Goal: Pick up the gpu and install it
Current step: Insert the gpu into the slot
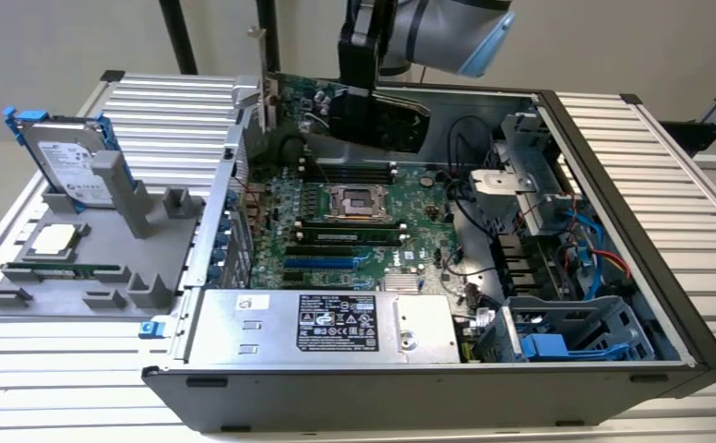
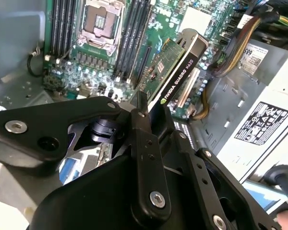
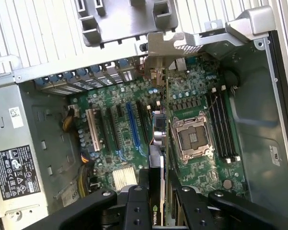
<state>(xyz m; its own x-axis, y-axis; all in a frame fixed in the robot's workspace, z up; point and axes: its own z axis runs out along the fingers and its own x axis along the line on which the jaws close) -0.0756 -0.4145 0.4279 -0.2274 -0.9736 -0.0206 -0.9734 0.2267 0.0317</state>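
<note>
In the exterior view the gpu, green board and black shroud, hangs edge-down over the far end of the open computer case. My gripper is shut on its upper edge. The card's metal bracket stands by the case's rear wall. In the second wrist view my gripper clamps the gpu above the motherboard. In the first wrist view the gpu shows edge-on between my fingers, beside the CPU socket and clear of the blue slot.
A grey fixture tray at the exterior view's left holds a silver hard drive in a blue frame, a processor chip and a memory stick. Inside the case are the power supply, cables and drive cages.
</note>
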